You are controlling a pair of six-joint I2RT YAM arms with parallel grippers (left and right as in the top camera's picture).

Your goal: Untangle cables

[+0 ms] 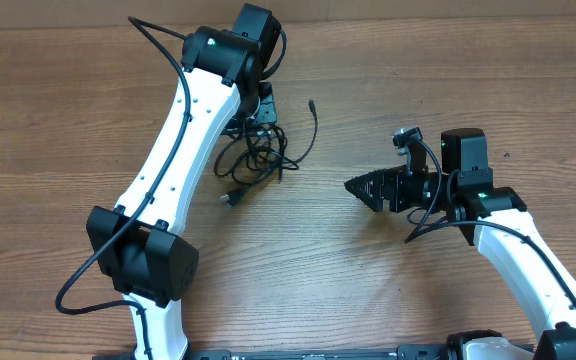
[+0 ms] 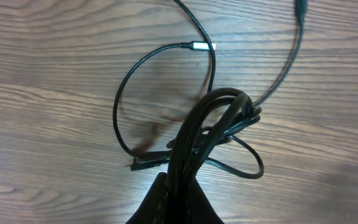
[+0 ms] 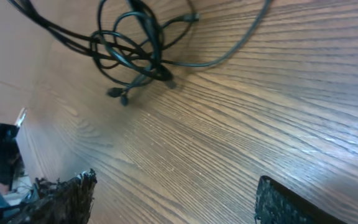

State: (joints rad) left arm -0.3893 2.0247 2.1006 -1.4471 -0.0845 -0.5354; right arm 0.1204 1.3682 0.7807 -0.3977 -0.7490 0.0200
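Here the left gripper has its jaws drawn together on a bunch of strands from the cables: several black loops run up out of the closed tips with no gap showing between the fingers. Just ahead of those jaws the loops cross and knot over each other above the wooden table. Farther ahead, one thin cord curves round in an open arc and ends in a silver plug tip hanging above the wood. Another cord leaves the knot and runs away to a dark plug, well beyond the fingertips. Beside the jaws, close to their tips, a short dark connector hangs above the table. From overhead, the tangle spreads out directly below the left wrist, and a single cord arcs away from it toward the right arm's side. The right gripper has its jaws spread wide with nothing between them, only bare wood grain. The tangle lies well ahead of these open jaws and apart from them. Its nearest cord ends face the gripper but touch neither finger.
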